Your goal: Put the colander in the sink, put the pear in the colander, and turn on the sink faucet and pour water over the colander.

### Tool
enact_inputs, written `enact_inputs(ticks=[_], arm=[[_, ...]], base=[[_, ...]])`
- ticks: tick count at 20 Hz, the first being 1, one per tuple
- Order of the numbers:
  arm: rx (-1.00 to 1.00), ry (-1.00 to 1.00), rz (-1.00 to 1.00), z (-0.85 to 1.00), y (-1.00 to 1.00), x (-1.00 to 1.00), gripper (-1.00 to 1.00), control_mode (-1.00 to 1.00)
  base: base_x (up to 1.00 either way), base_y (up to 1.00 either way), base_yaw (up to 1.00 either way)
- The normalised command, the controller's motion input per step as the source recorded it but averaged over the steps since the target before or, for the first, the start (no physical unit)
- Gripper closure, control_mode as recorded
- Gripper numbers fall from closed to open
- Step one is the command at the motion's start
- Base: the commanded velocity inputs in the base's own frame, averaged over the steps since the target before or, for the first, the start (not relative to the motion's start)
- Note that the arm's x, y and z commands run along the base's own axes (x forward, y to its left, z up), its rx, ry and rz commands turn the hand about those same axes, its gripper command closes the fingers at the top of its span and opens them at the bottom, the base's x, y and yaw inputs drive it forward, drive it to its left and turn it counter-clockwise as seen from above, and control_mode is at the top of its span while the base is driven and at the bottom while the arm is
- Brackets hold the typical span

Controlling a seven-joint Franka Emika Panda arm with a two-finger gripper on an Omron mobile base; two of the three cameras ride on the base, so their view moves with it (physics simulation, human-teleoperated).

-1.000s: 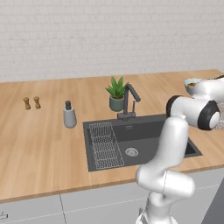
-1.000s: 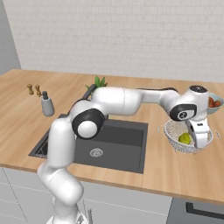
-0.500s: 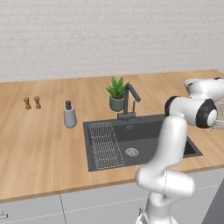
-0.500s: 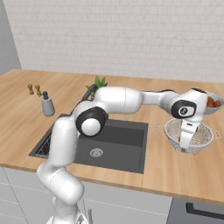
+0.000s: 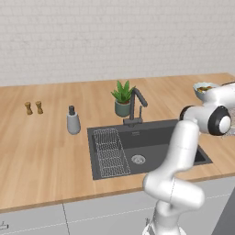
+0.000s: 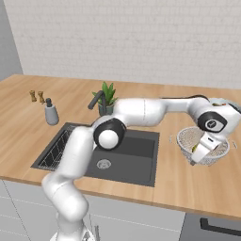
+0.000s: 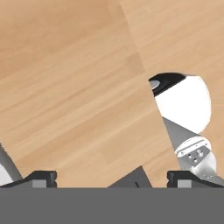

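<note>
The colander, a round wire-mesh bowl, stands on the wooden counter to the right of the sink. A bit of the yellow-green pear shows inside it, beside my hand. My gripper hangs over the colander's near side and points down. In the hand view my gripper is open, with bare wood between its wide-set tips. The sink faucet stands behind the basin, its spout angled over it. The colander's edge shows behind my arm in the left base view.
A flat wire rack lies in the sink's left half. A potted plant stands behind the faucet and a soap dispenser to its left. Two small shakers sit far left. A fruit bowl stands behind the colander.
My hand has moved a little left and down over the colander's near side. The gripper has stayed open. Colander and pear have not moved.
</note>
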Motion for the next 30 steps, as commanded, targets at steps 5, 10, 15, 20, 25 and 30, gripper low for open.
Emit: enact_inputs(ticks=[5,10,15,20,25,30], arm=[[0.16,-0.12,-0.04,0.0,0.0,-0.01,-1.0,-1.0],[0.09,-0.12,-0.01,0.0,0.0,0.0,-1.0,-1.0],[0.07,-0.15,0.0,0.0,0.01,0.0,-1.0,-1.0],[0.01,-0.26,0.0,0.0,0.06,0.05,-1.0,-1.0],[0.0,-0.27,0.0,-0.02,0.0,0.14,-1.0,-1.0],[-0.02,-0.11,-0.03,-0.02,0.0,0.16,-1.0,-1.0]], base=[[0.0,0.0,0.0],[0.0,0.0,0.0],[0.0,0.0,0.0],[0.0,0.0,0.0],[0.0,0.0,0.0],[0.0,0.0,0.0]])
